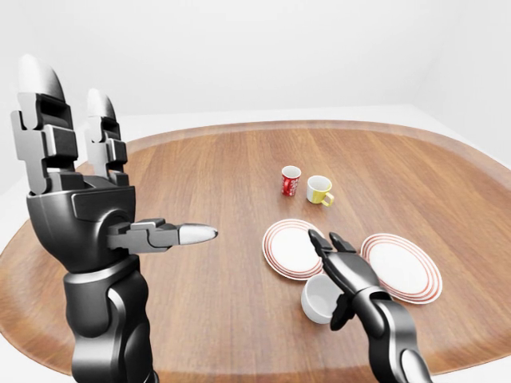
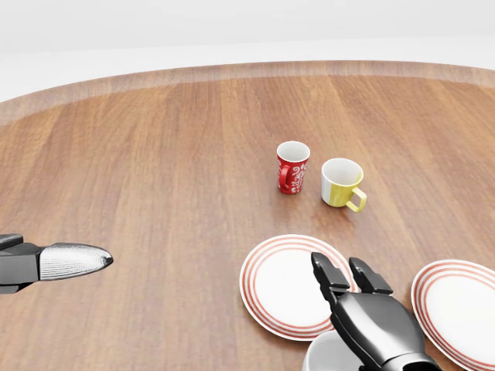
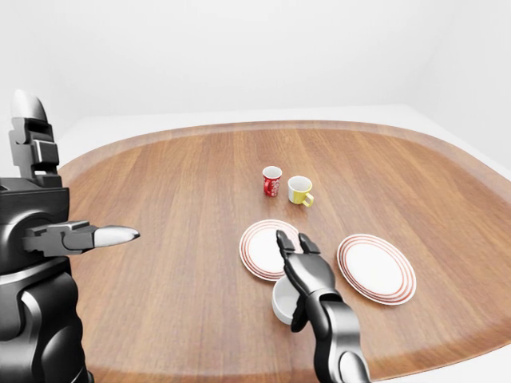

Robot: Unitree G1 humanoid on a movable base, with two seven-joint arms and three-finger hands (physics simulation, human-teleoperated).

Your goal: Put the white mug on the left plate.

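the white mug point(image 1: 318, 299) stands on the counter point(image 1: 215, 303) just below the left plate point(image 1: 289, 249) in the left-eye view. the right robot hand point(image 1: 339, 267) is just to the right of it, fingers spread, gripping nothing. the left robot hand point(image 1: 80, 199) is raised, open and empty.

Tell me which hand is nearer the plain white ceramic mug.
Right. The right hand hangs just to the right of the white mug, fingers open. The left hand is raised far off toward the left-eye view's left side, well away.
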